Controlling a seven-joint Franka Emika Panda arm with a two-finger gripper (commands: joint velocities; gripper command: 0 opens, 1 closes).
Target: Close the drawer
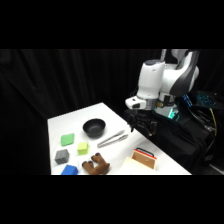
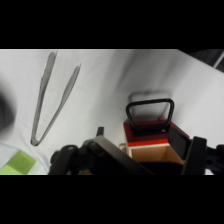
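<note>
The drawer [image 1: 144, 158] is a small pale-wood box with red trim near the table's front right edge. In the wrist view the drawer [image 2: 150, 137] lies just below the camera. Its red front and thin black loop handle [image 2: 150, 111] point away, and the pale inside shows behind the front, so it stands pulled out. My gripper [image 1: 142, 123] hangs above the table, higher than the drawer and a little behind it. In the wrist view the gripper [image 2: 149, 152] is open, with one dark finger [image 2: 195, 154] right of the drawer and the linkage to its left.
Metal tongs [image 1: 112, 138] lie in the middle of the table, also in the wrist view as tongs [image 2: 52, 97]. A black bowl [image 1: 94, 127] sits behind them. A green block [image 1: 67, 139], a yellow-green block [image 1: 82, 148], a grey block [image 1: 62, 156], a blue block [image 1: 69, 170] and a brown toy bear [image 1: 96, 164] fill the front left.
</note>
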